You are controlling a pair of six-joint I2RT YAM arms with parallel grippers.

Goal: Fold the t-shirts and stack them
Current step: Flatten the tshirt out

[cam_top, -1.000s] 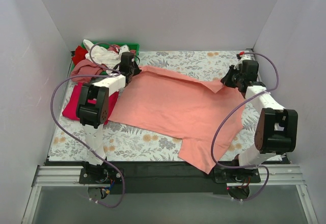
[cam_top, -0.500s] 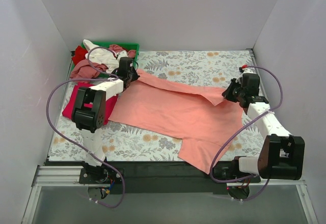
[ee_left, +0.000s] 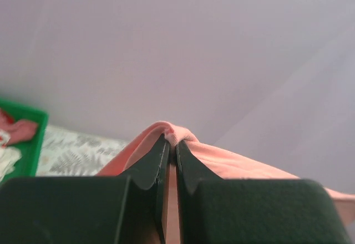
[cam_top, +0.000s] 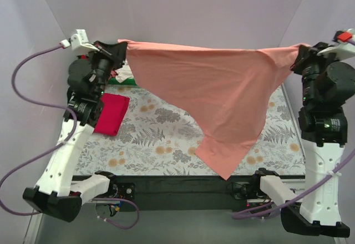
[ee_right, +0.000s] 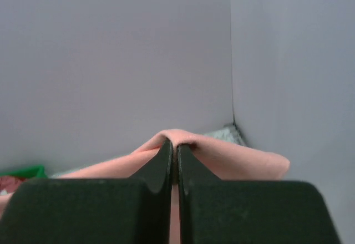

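The large salmon-pink t-shirt (cam_top: 216, 89) hangs stretched in the air between both arms, its lowest tip near the table's front edge. My left gripper (cam_top: 123, 47) is shut on its left top corner, seen in the left wrist view (ee_left: 172, 144) with cloth (ee_left: 233, 161) pinched between the fingertips. My right gripper (cam_top: 299, 52) is shut on the right top corner, seen in the right wrist view (ee_right: 175, 147) with cloth (ee_right: 233, 158) folded over the tips. A folded magenta-red t-shirt (cam_top: 111, 113) lies on the table at the left. Other t-shirts are mostly hidden behind the left arm.
The green tray (cam_top: 123, 80) stands at the back left, partly hidden; its edge shows in the left wrist view (ee_left: 33, 144). The floral table cover (cam_top: 161, 138) lies under the hanging shirt. White walls close in on three sides.
Both arms have risen high from the table, lifting the salmon-pink t-shirt off the cover so it now hangs spread between them.
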